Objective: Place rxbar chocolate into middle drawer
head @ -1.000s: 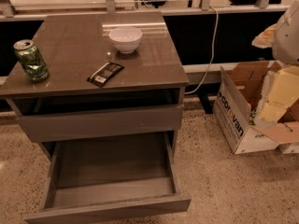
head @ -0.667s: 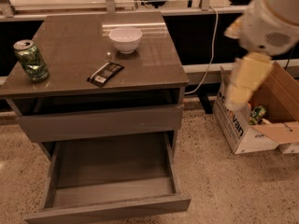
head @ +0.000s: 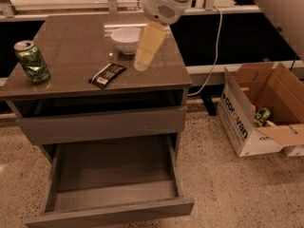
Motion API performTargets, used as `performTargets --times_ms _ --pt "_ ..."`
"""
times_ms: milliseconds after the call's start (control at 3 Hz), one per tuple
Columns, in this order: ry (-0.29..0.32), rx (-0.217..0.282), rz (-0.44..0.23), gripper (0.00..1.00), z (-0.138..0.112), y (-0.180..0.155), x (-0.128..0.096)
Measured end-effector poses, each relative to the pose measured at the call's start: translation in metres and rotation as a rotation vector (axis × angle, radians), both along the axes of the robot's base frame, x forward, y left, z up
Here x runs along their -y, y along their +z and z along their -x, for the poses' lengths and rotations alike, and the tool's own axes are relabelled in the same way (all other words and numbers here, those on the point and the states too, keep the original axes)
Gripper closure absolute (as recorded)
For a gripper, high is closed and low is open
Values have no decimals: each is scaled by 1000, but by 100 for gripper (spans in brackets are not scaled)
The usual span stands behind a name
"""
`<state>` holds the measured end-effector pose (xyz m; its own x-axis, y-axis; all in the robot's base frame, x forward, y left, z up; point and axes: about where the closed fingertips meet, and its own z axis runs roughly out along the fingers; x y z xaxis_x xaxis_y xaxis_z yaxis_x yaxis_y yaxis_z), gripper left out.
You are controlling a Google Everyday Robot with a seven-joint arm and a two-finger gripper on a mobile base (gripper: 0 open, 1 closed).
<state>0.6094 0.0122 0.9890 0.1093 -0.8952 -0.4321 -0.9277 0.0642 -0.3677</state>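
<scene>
The rxbar chocolate (head: 108, 75), a flat black bar with white print, lies on the table top near its front edge. The middle drawer (head: 114, 170) is pulled out below and shows a bare grey floor. My gripper (head: 141, 63), cream-coloured and hanging from the white arm, is above the table top just right of the bar and in front of the bowl. It is apart from the bar and nothing shows in it.
A green drink can (head: 32, 61) stands at the table's left edge. A white bowl (head: 126, 39) sits at the back middle. The upper drawer (head: 102, 125) is slightly open. An open cardboard box (head: 259, 113) stands on the floor at the right, with a cable behind it.
The arm has swung from the far right, over the cardboard box, leftwards to above the table top beside the bar. The bar, can and bowl have not moved.
</scene>
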Motion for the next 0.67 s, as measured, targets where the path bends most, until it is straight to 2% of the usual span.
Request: performTargets --times_ms 333,667 --pt "9 8 -12 0 -5 2 -9" --pt "-14 17 -74 0 -9 -3 -9"
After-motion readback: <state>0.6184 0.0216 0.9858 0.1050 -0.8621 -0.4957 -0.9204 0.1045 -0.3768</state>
